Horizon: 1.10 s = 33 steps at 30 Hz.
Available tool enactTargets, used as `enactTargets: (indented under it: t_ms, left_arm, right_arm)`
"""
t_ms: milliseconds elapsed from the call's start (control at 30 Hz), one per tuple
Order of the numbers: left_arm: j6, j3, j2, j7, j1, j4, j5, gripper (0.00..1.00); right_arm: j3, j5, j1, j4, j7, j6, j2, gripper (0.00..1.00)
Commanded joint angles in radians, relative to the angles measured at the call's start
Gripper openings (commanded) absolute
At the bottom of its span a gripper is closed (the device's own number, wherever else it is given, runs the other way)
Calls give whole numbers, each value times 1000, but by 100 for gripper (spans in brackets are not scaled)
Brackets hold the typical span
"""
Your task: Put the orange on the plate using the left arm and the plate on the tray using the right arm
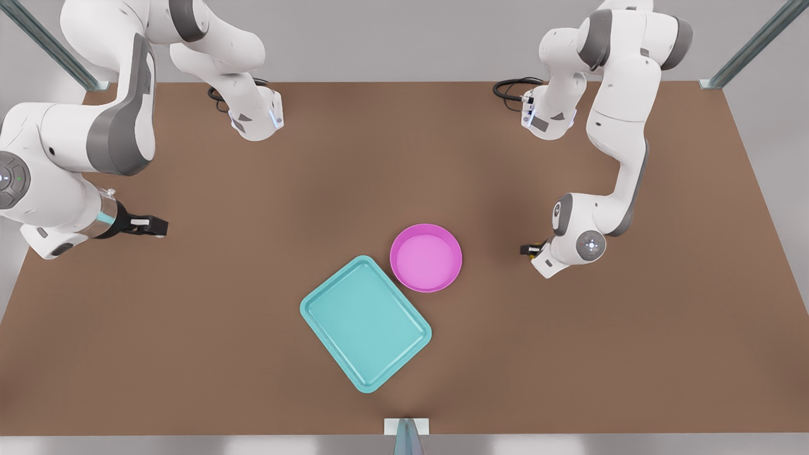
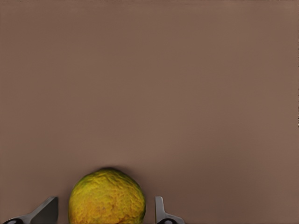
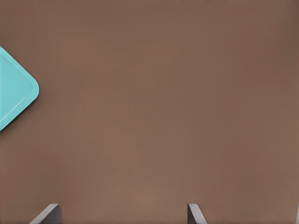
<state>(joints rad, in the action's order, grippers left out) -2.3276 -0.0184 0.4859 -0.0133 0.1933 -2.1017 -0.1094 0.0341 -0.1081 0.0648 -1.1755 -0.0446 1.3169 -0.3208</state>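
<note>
While both arms sit apart over the brown desk (image 1: 253, 265):
Left hand (image 2: 106, 212): spread around bumpy yellow-orange fruit (image 2: 107, 197), front view's right.
Right hand (image 3: 124, 214): spread, empty, front view's left.
Round magenta plate (image 1: 426, 257): centre, touching teal rectangular tray (image 1: 365, 322).

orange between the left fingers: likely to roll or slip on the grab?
Probably rolls if nudged: the orange looks round and sits on the bare table. The left gripper fingers stand open either side of it, with gaps, so an off-centre close might push it sideways. Its bumpy skin should give decent grip. The right gripper waits open over the table.
</note>
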Motion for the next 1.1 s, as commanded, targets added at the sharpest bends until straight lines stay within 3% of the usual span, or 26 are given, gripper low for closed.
enactTargets:
  t_ms: [0,167,200,233,433,500,600,867,933,1033,1067]
  left_arm:
    - [-59,0,9,44,0,3,0,100]
    - [-52,0,13,42,0,2,0,100]
    - [-47,0,13,42,0,2,0,78]
    - [-47,0,13,44,0,2,0,66]
    - [-3,15,-16,4,5,2,0,65]
    - [103,55,-40,-132,21,73,2,65]
    - [379,64,83,-462,195,451,2,66]
    - [402,66,206,-728,436,583,-24,67]
    - [392,64,223,-743,448,589,-24,100]
    - [430,52,195,-745,446,637,-7,100]
    - [491,-1,117,-740,439,680,-13,100]
  right_arm:
    - [1,1,0,0,-1,8,2,100]
    - [1,1,-2,-1,3,10,0,100]
    - [1,2,-2,0,3,10,0,100]
    - [1,2,-2,-1,3,10,0,100]
    - [1,2,-3,0,6,10,-6,100]
    - [3,2,-3,0,6,10,-6,100]
    - [3,4,-13,-1,6,10,-6,100]
    - [3,4,-19,-3,8,10,-14,100]
    - [3,4,-20,-1,6,10,-18,100]
    - [4,45,-22,-3,5,10,-41,100]
    - [4,70,-26,-4,3,10,-55,100]
